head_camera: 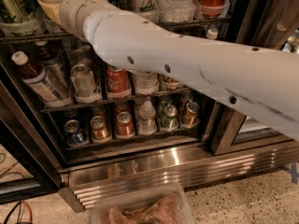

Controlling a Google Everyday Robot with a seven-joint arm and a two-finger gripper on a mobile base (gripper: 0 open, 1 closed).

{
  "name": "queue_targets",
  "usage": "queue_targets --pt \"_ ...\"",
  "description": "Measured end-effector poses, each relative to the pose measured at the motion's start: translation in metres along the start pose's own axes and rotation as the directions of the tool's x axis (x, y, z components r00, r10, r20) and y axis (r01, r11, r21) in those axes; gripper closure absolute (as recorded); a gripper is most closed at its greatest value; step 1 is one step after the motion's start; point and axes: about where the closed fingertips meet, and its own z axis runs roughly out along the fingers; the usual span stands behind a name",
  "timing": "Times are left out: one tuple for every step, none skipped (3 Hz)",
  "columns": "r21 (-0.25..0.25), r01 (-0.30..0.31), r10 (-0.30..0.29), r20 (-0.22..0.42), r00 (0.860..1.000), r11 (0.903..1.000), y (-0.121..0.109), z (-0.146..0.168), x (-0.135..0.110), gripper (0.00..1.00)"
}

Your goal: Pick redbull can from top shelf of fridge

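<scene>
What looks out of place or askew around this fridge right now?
A clear tub of pinkish stuff sits low in front of the fridge, an odd spot. On the middle rack, the white-capped bottle leans left instead of standing upright. The hand is up at the top shelf.
</scene>
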Motion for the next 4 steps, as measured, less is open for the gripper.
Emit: queue_targets --pt "0.005 -0.023 0.022 0.015 1.0 0.9997 -0.001 -0.005 -0.011 1.0" --pt "0.011 -0.052 0.051 0.032 0.998 0.9986 -0.003 -0.013 -0.024 1.0" --pt "0.021 -0.108 0.107 0.039 0.993 0.9939 -0.005 -0.028 -0.041 1.0" --pt "0.015 -0.234 0.234 0.02 0.972 0.9721 -0.001 -0.048 -0.05 1.0"
